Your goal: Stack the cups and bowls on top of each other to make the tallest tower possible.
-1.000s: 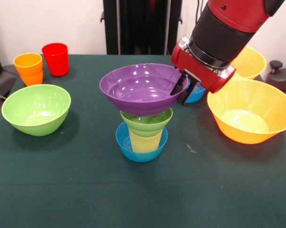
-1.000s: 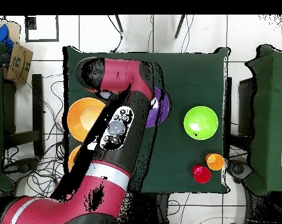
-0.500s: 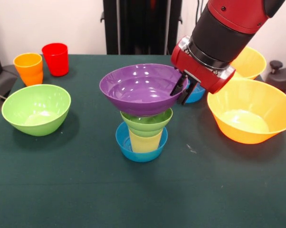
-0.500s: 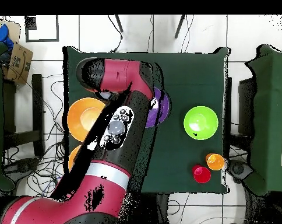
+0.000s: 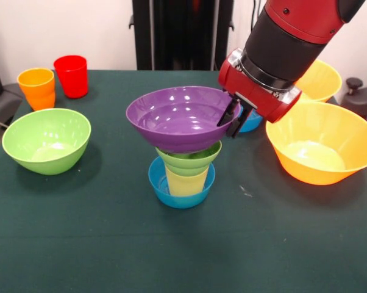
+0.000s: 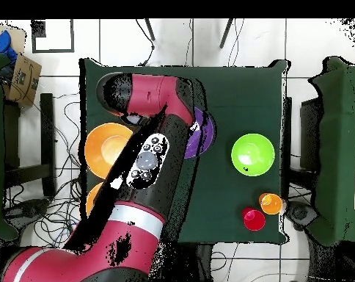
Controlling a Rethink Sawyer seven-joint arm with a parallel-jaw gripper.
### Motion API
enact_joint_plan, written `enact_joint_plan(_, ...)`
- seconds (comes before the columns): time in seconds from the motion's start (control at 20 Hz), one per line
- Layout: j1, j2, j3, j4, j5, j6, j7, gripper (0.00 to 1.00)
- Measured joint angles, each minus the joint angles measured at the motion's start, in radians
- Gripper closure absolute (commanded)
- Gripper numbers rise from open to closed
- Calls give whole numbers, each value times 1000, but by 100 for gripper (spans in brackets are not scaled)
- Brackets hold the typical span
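Nearest us, at the table's middle, we see the tower point(image 5: 183, 168): a small blue bowl point(image 5: 181, 189) at the bottom, a pale yellow cup point(image 5: 186, 182) standing in it, a small green bowl point(image 5: 189, 159) on the cup. The glossy purple bowl point(image 5: 180, 118) sits above that, tilted a little. At its 3 o'clock rim the gripper point(image 5: 233, 117) pinches the bowl's wall. Further back, at 10 o'clock, stand the orange cup point(image 5: 37, 87) and red cup point(image 5: 71, 75).

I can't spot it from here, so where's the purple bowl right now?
In the front view the purple bowl is mid-table, held just above the small green bowl of the tower, with the gripper at its right rim.
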Motion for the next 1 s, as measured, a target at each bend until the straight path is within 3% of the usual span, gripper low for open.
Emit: enact_joint_plan(1.0, -22, 1, 0, 0, 0, -42, 0, 100)
